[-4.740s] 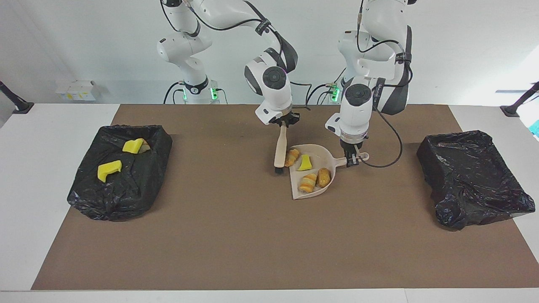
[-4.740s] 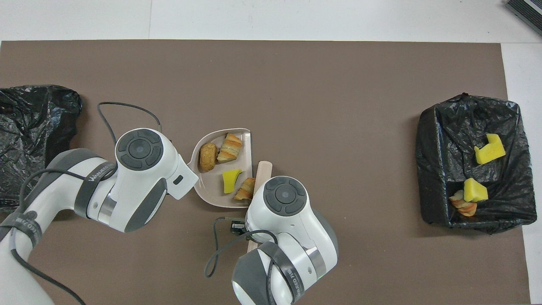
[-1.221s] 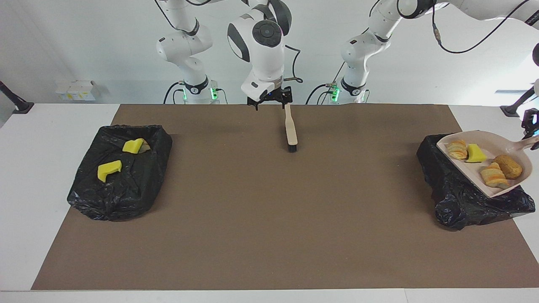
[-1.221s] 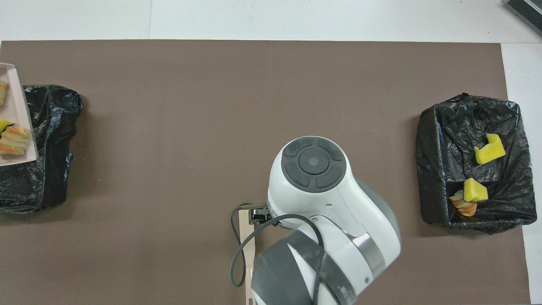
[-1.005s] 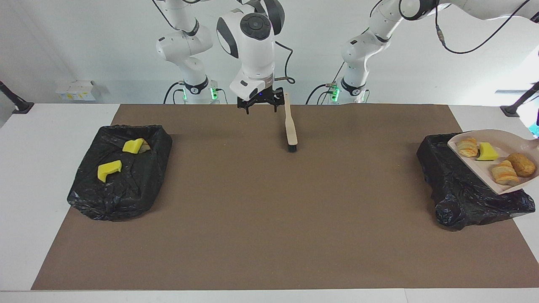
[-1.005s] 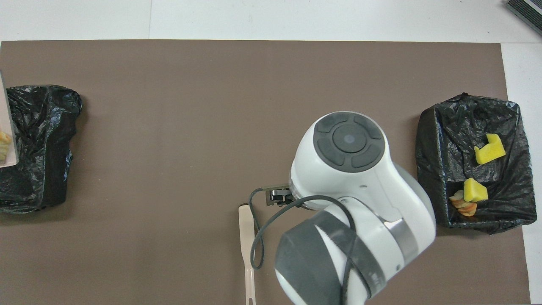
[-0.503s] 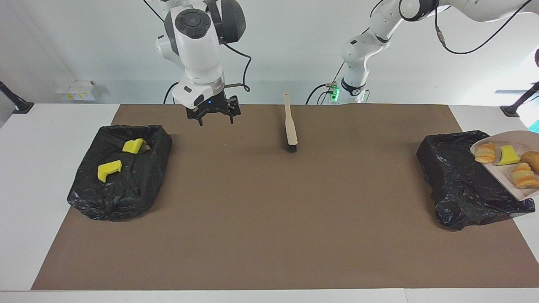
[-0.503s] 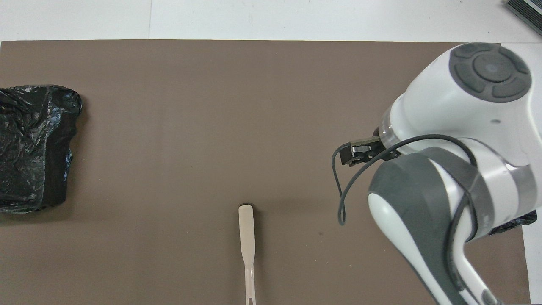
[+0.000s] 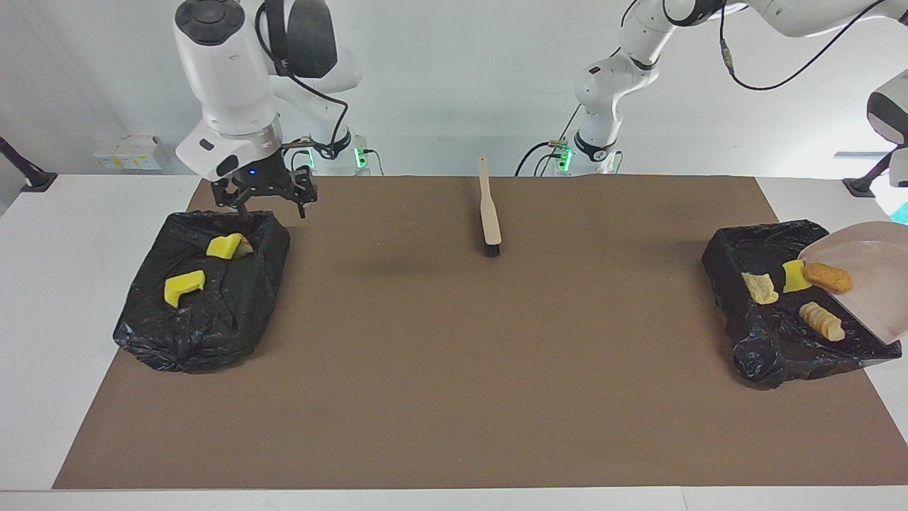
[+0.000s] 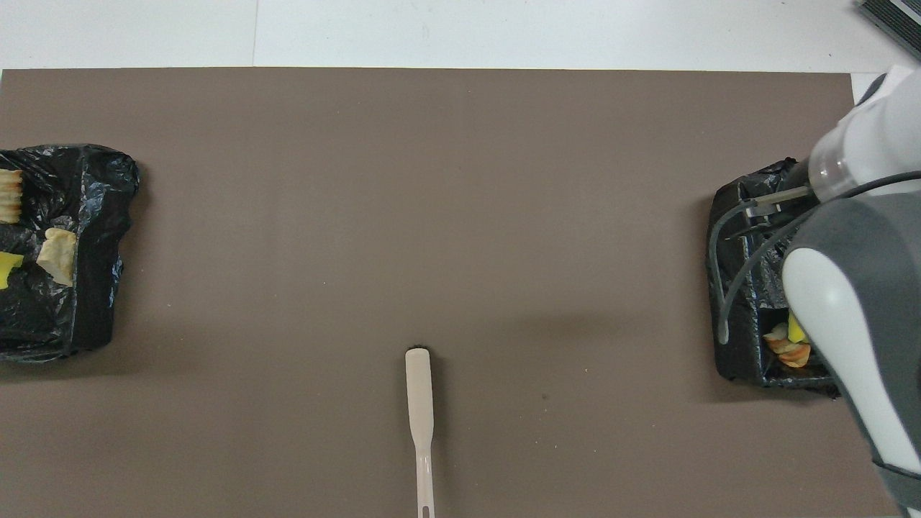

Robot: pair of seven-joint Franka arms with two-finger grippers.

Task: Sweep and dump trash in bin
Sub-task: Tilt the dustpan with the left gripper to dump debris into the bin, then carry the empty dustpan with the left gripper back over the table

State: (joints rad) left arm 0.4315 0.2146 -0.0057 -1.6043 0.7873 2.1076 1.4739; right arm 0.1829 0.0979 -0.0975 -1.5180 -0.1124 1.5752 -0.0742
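The beige dustpan [image 9: 876,284] hangs steeply tilted over the black bin [image 9: 773,341] at the left arm's end, and its handle runs out of view. An orange-brown piece of trash [image 9: 827,277] is still on the pan's lip. Two pale bread pieces [image 9: 759,287] [image 9: 821,321] and a yellow scrap [image 9: 794,275] lie in that bin [image 10: 79,288]. My left gripper is out of view. My right gripper [image 9: 266,204] hangs open and empty over the inner edge of the other black bin [image 9: 206,319].
The beige brush [image 9: 489,213] [image 10: 419,403] lies on the brown mat near the robots, midway between the bins. The bin at the right arm's end holds two yellow scraps [image 9: 184,287] [image 9: 225,245] and a bread piece [image 10: 788,349]. My right arm covers much of it from above.
The dustpan has tipped and most of its trash has slid into the bin below. My right gripper has swung from beside the brush to over the other bin.
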